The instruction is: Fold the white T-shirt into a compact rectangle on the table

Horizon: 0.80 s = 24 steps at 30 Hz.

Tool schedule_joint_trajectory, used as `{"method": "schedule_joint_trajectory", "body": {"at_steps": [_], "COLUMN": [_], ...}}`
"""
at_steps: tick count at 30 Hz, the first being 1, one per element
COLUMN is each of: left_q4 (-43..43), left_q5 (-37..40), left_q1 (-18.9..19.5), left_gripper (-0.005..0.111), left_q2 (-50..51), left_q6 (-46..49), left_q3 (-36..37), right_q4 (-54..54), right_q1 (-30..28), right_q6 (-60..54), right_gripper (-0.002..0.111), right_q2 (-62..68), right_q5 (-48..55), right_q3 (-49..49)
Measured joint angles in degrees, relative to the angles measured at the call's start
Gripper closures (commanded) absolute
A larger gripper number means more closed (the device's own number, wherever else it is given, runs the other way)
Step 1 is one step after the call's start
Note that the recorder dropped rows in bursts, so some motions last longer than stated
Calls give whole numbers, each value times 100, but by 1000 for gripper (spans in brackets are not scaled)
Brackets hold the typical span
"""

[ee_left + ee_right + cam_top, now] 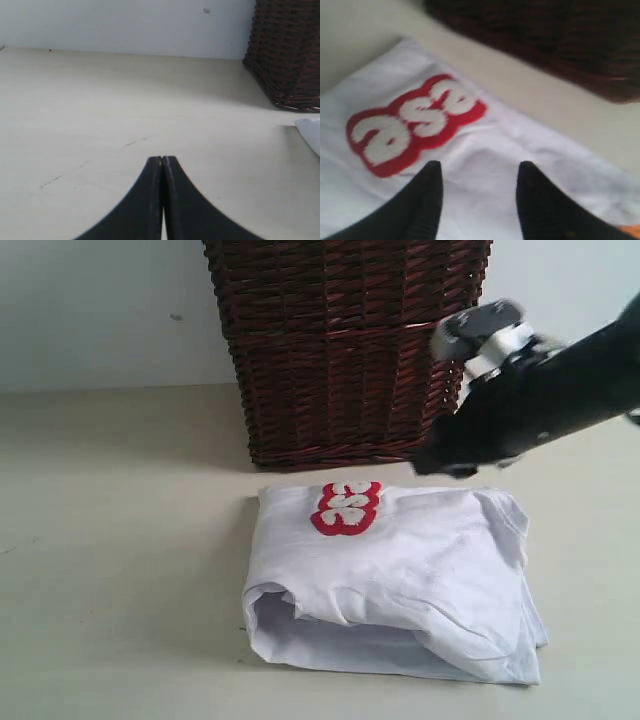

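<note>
Cotton, soft and limp: the white T-shirt point(400, 580) sat folded on the table point(120, 540). My right gripper point(477, 175) hung spread above it, empty; my left gripper point(162, 159) was clenched on nothing. Doubled edges looked best to pinch.

A: What stays unclear?
B: The dark brown wicker basket point(345, 350) is cut by the exterior view's top edge; the black right arm point(545, 400) is smeared there.
A: And the wrinkled white cotton T-shirt point(311, 134)?
B: Left wrist view catches only 1 corner. Its small orange tag point(629, 231) is clipped and blurred in the right wrist view.
</note>
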Motion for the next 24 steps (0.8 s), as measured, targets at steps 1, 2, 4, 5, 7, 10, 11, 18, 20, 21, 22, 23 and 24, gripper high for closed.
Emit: {"method": "schedule_joint_trajectory", "body": {"at_steps": [1,2,4,5,7,10,11,18,20,21,22,23,24], "left_q4": [0,0,0,0,0,0,0,0,0,0,0,0,0], "left_q5": [0,0,0,0,0,0,0,0,0,0,0,0,0], "left_q1": [0,0,0,0,0,0,0,0,0,0,0,0,0], "left_gripper": [107,107,107,107,107,107,107,107,107,107,107,107,107], "left_q2": [0,0,0,0,0,0,0,0,0,0,0,0,0], "left_q6": [0,0,0,0,0,0,0,0,0,0,0,0,0], "left_q3": [0,0,0,0,0,0,0,0,0,0,0,0,0], "right_q4": [-11,-51,-176,-282,-561,-815,-876,-845,-629,-547,-474,-408,-381], "right_q1": [158,335,593,695,854,1043,1132,1704,1850,1916,1963,2019,2033], "right_q6": [13,90,353,525,793,1072,1125,1068,841,743,652,588,560], "right_gripper": [95,104,108,108,108,108,108,108,108,108,108,108,108], "right_q2": [192,442,897,1077,1307,1489,1500,1522,1544,1542,1556,1556,1556], "right_q5": [-1,-1,39,53,55,-4,-38,-196,-268,-280,-280,-290,-290], "right_q3": [0,0,0,0,0,0,0,-12,-12,-12,-12,-12,-12]}}
